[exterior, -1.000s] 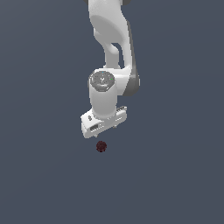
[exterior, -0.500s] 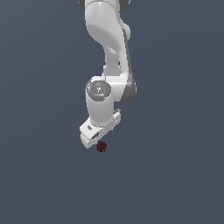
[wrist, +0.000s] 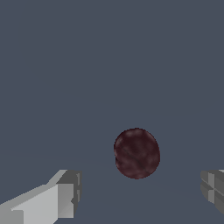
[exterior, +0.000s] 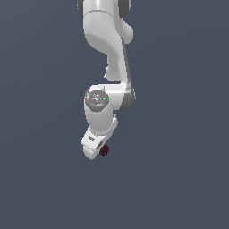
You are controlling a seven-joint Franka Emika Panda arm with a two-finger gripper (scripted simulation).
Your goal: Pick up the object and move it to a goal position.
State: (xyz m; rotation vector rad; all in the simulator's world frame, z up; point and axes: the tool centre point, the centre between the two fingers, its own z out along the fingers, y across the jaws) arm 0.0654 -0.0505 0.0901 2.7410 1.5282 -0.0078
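Ball (wrist: 136,153) of dark maroon colour, with a faint speckled surface, lies alone on the grey tabletop (exterior: 179,179). It is very small against the white end effector (wrist: 141,194), so I judge it light, and it looks hard and smooth. A round thing of this kind can roll away at the first touch (this is the main risk here). The best place to hold it is across its widest part, with one finger on each opposite side, so the pads press toward the centre and not above it.

In the wrist view the ball sits between the two fingers (wrist: 65,192), roughly midway and touching neither. The end effector is wide open and holds nothing. In the exterior view the ball (exterior: 104,150) shows just beside the lower edge of the end effector (exterior: 95,145), at the exterior view's right of it. The hand seems low, close to the surface, though I cannot tell if the fingertips already reach the level of the ball's middle.
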